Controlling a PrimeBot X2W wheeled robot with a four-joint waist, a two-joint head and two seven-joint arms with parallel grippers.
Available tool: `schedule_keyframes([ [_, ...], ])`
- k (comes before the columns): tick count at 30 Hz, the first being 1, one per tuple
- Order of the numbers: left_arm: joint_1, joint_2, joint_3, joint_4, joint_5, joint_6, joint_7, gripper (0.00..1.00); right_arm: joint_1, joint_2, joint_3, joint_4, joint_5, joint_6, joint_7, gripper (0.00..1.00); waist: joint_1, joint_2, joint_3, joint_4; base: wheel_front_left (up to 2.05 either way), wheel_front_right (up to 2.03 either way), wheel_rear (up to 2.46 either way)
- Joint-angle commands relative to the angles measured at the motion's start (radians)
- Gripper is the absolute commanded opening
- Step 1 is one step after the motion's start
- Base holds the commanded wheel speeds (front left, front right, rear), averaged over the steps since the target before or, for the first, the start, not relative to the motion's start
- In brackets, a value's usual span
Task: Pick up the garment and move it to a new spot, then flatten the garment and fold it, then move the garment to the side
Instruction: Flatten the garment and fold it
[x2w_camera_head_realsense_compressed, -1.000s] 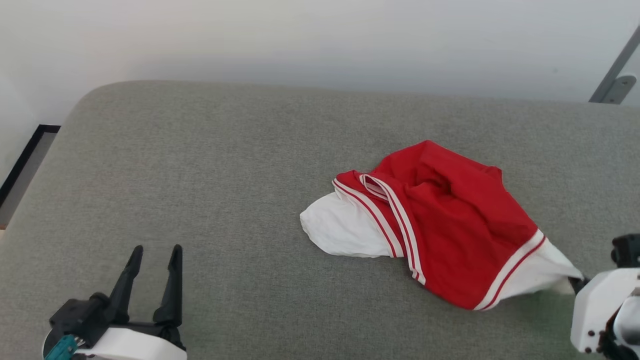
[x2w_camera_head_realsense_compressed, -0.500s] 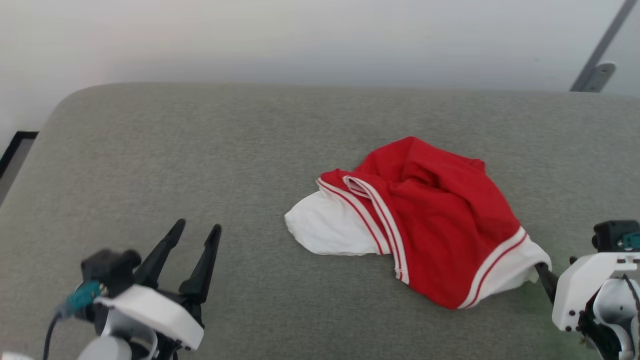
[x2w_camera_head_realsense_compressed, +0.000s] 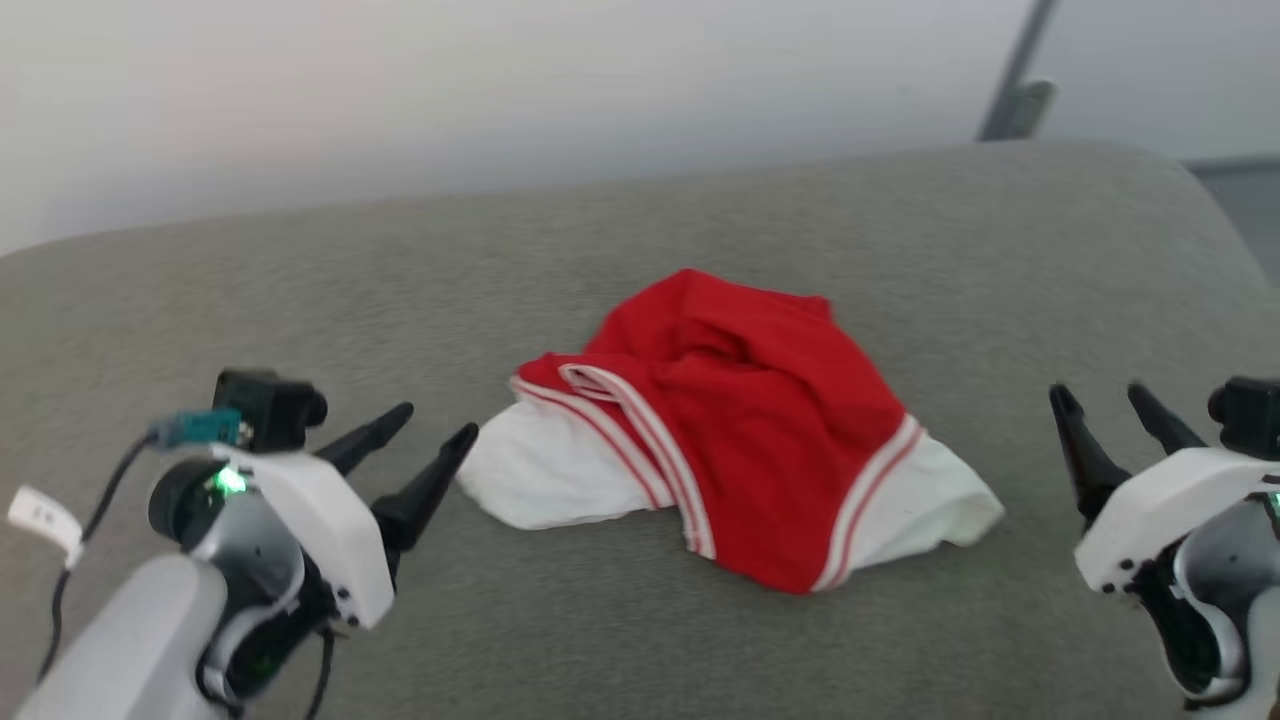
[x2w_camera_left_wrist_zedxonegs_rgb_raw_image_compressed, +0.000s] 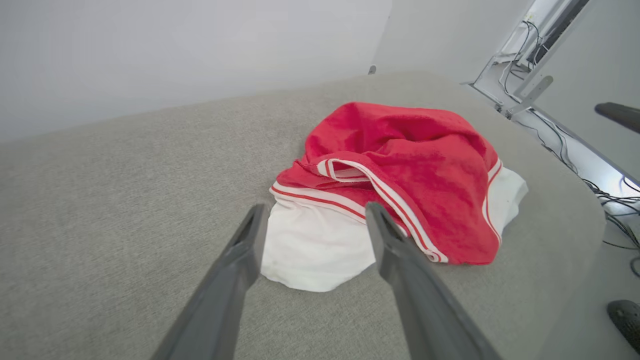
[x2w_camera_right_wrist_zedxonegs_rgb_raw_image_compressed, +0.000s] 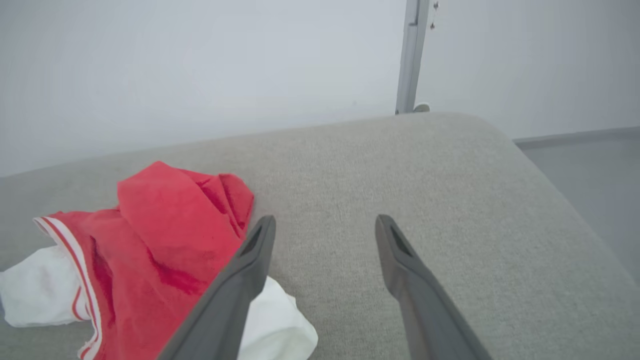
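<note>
The garment (x2w_camera_head_realsense_compressed: 735, 430), thin red jersey with white sleeves and striped bands, is lying crumpled between the grippers. The left gripper (x2w_camera_head_realsense_compressed: 437, 420) is holding its fingers apart, empty, just beside a white sleeve. The right gripper (x2w_camera_head_realsense_compressed: 1095, 390) is gaping empty nearby, above the coarse grey cushion (x2w_camera_head_realsense_compressed: 300, 300).

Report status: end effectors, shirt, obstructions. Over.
Left end effector open, empty, near the white sleeve. Right end effector open, empty, off the shirt. Shirt crumpled on grey cushion, ungrasped. No obstacle seen.
</note>
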Motion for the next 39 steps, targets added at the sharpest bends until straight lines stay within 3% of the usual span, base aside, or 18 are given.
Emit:
schedule_keyframes([
  [1,-0.023,0.006,-0.004,0.007,-0.014,-0.003,0.010,1.00,-0.011,0.009,0.000,-0.008,-0.006,0.000,-0.016,1.00,0.0000,0.0000,0.011,-0.044,0.00,0.00,0.00],
  [12,-0.211,0.069,-0.154,0.194,-0.078,-0.003,0.221,1.00,-0.015,0.082,0.052,-0.087,-0.030,0.000,-0.257,1.00,0.0000,0.0000,0.058,-0.186,0.00,0.00,0.00],
  [19,-0.299,0.086,-0.213,0.376,-0.016,0.028,0.355,1.00,0.001,0.096,0.074,-0.093,-0.006,0.000,-0.296,1.00,0.0000,0.0000,0.101,-0.234,0.00,0.00,0.00],
  [29,-0.353,0.023,-0.284,0.548,0.017,0.035,0.452,1.00,-0.022,0.097,0.105,-0.073,0.047,0.000,-0.315,1.00,0.0000,0.0000,0.158,-0.238,0.00,0.00,0.00],
  [30,-0.352,0.014,-0.295,0.560,0.009,0.029,0.469,0.30,-0.026,0.097,0.108,-0.068,0.052,0.000,-0.318,1.00,0.0000,0.0000,0.161,-0.236,0.00,0.00,0.00],
  [31,-0.353,0.007,-0.300,0.564,0.003,0.023,0.475,0.00,-0.031,0.097,0.109,-0.064,0.059,0.000,-0.321,1.00,0.0000,0.0000,0.164,-0.234,0.00,0.00,0.00],
  [39,-0.412,0.028,-0.294,0.563,-0.006,0.006,0.414,0.00,-0.045,0.096,0.095,-0.039,0.058,0.000,-0.337,1.00,0.0000,0.0000,0.165,-0.196,0.00,0.00,0.00],
])
